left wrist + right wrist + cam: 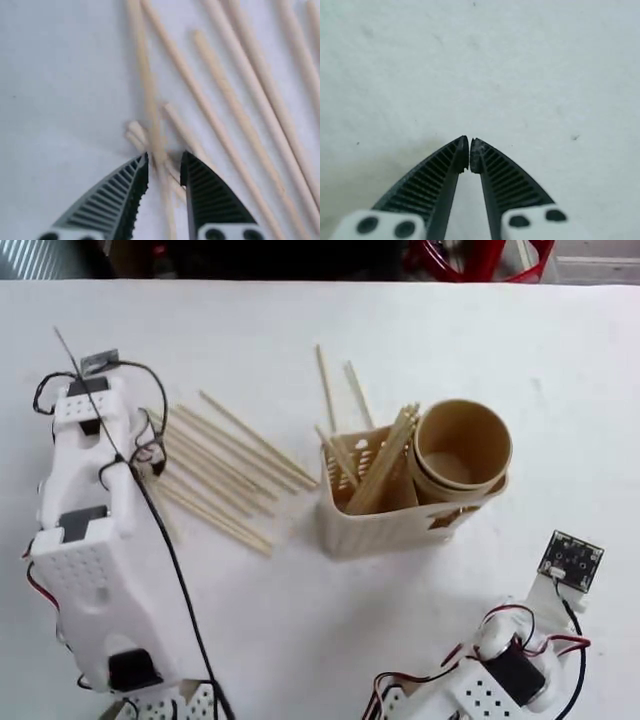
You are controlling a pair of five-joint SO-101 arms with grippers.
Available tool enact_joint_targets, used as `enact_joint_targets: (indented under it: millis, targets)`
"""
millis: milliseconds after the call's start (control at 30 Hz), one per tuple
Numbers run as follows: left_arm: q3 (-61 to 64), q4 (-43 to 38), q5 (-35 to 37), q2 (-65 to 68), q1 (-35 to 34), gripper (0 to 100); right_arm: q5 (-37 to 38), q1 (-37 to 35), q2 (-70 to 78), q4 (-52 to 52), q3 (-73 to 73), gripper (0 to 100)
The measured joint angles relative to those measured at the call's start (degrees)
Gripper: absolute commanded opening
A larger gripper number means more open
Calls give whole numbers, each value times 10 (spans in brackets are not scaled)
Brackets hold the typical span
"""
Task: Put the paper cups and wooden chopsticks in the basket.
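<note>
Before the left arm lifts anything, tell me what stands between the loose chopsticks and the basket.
Nothing visible does. Bare table lies between the loose chopsticks and the basket. The left gripper sits at the pile, one stick between its open jaws.

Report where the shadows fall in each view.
High view: even light on the white table, soft shade at the foot of the cream perforated plastic basket. Left wrist view: faint shade beside the pale wooden chopsticks near the left tool. Right wrist view: grey shade on the table beneath the shut right tool.
</note>
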Motion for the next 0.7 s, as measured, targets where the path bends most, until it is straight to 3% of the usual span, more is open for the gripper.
enact_joint_targets:
  millis: [167, 333, 700]
  targets:
    - [24, -25, 4, -16, 7, 120, 0, 0, 0, 0, 0, 19]
    - [50, -50, 37, -33, 7, 41, 0, 0, 0, 0, 0, 19]
    - [120, -115, 41, -79, 34, 23, 0, 0, 0, 0, 0, 19]
